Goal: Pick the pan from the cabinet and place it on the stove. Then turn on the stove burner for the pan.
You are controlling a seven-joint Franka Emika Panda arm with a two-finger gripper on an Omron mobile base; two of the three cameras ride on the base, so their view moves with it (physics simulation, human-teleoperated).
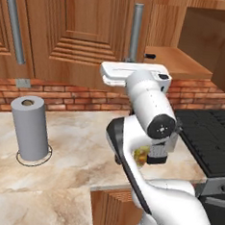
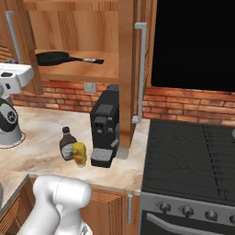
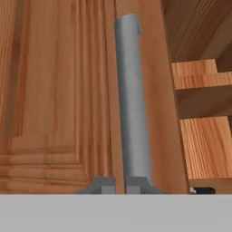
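Cabinet [image 1: 83, 30] doors shut at left, shelf bay open at right. White arm hand against grey bar handle [image 1: 136, 32]. Paper towel roll [image 1: 30, 126] upright on table [image 1: 78, 145]. Stove [image 1: 211, 137] at right.

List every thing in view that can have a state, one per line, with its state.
cabinet: right-hand side open, pan shelf exposed; left door shut
pan: lying on the cabinet shelf, not yet picked
gripper: shut, at the foot of the grey door handle
stove: cooktop bare
paper towel roll: upright on the counter
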